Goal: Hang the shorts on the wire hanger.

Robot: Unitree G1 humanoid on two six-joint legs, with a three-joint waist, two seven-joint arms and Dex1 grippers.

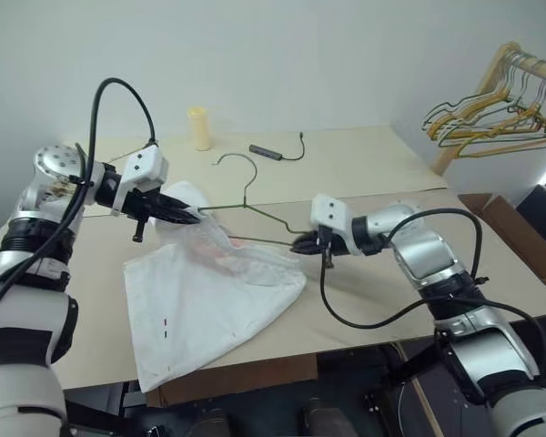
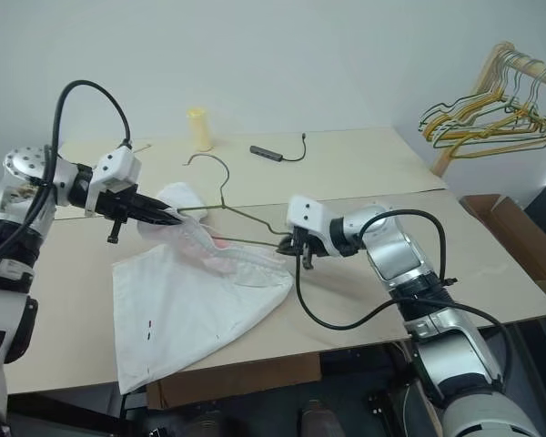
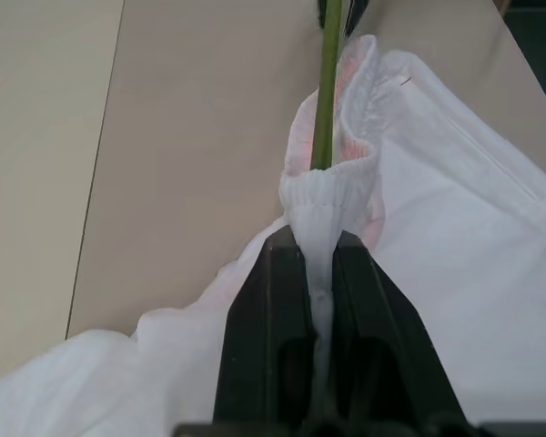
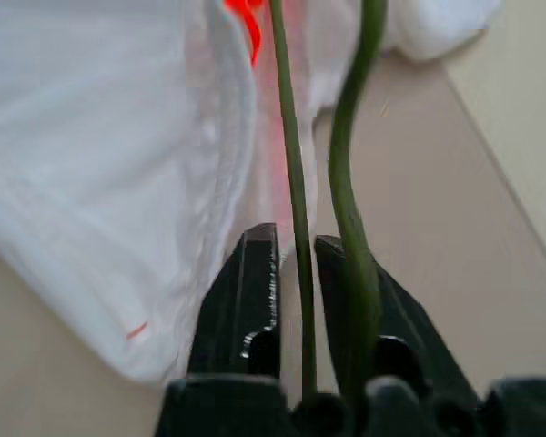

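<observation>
On our left, the left gripper (image 1: 193, 216) is clamped on the gathered waistband of the shorts (image 1: 209, 305), its arm reaching in from the table's (image 1: 364, 164) left edge with the fingers (image 3: 271, 319) angled down toward the middle. The shorts are thin, limp cloth: light, floppy, likely to sag and slide wherever we don't hold them. The elastic band is the firmest part, so we judge it the right place to pinch. Most of the cloth lies spread toward the table's near edge, with the waist lifted. The wire hanger (image 1: 255, 205) is stiff, thin and springy; one end is already tucked inside the waistband, its hook toward the far edge. On the right, the right gripper (image 1: 302, 244) has its fingers a little apart around the hanger's wire at its right corner, so its hold looks loose, the forearm coming in low from the right edge.
</observation>
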